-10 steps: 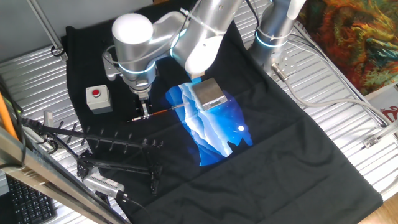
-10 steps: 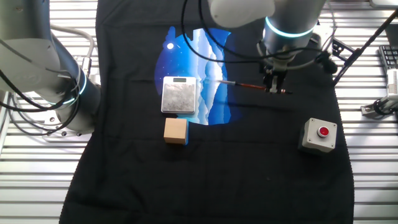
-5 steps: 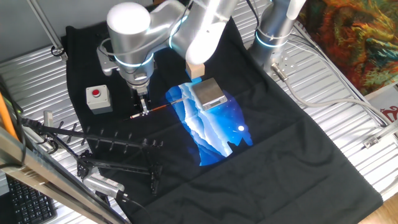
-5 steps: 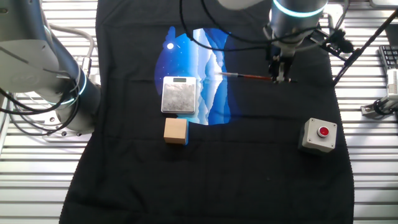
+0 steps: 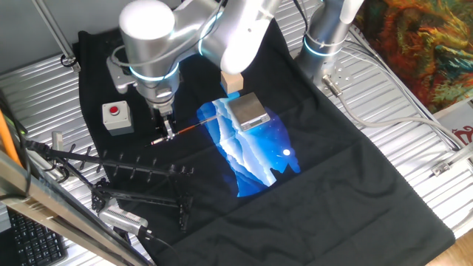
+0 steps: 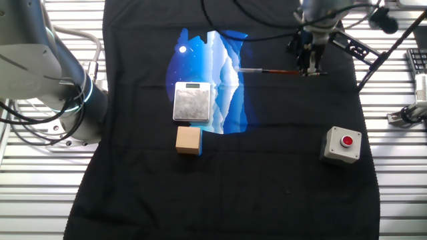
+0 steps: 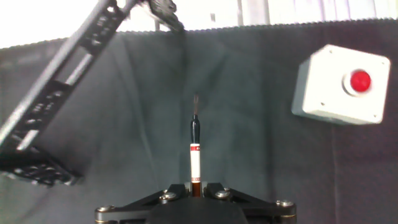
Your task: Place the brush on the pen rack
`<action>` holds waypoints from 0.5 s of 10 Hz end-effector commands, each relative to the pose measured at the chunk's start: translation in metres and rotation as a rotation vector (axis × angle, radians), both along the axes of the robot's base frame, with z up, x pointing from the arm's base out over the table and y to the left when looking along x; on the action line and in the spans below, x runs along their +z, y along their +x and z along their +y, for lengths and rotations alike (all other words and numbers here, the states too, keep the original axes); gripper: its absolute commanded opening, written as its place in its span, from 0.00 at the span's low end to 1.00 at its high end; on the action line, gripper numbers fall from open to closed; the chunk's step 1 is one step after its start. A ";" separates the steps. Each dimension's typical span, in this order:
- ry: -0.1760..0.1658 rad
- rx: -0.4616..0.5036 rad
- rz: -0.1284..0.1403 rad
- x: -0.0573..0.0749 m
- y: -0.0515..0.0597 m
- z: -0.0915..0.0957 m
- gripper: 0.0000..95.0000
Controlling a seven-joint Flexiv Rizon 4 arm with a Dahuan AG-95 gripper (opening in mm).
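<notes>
The brush (image 5: 194, 128) is a thin stick with a red middle. It hangs level above the black cloth, gripped near its black end. My gripper (image 5: 168, 133) is shut on it. In the other fixed view the gripper (image 6: 310, 70) holds the brush (image 6: 273, 71) with the pale tip pointing left. In the hand view the brush (image 7: 195, 152) sticks straight out from between the closed jaws (image 7: 195, 185). The pen rack (image 5: 140, 174), a black frame with short pegs, lies in front of the gripper. It shows at the upper left of the hand view (image 7: 56, 99).
A grey box with a red button (image 5: 116, 117) sits left of the gripper in one fixed view, but on the right in the hand view (image 7: 341, 84). A metal scale (image 5: 247, 109) sits on the blue print to the right, and a wooden block just beside the print. A second arm's base (image 5: 325, 37) stands behind.
The gripper has carried the brush up off the cloth and a little toward the rack side of the table. The brush stays level in the jaws.
</notes>
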State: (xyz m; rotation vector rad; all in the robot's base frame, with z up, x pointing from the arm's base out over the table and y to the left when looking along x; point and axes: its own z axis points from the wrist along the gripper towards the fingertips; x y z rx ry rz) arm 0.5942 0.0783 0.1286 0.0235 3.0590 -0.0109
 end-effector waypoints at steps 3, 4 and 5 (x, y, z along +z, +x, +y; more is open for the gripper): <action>-0.002 0.086 0.015 0.009 0.012 0.016 0.00; -0.003 0.109 0.017 0.010 0.011 0.017 0.00; -0.004 0.140 0.021 0.012 0.008 0.018 0.00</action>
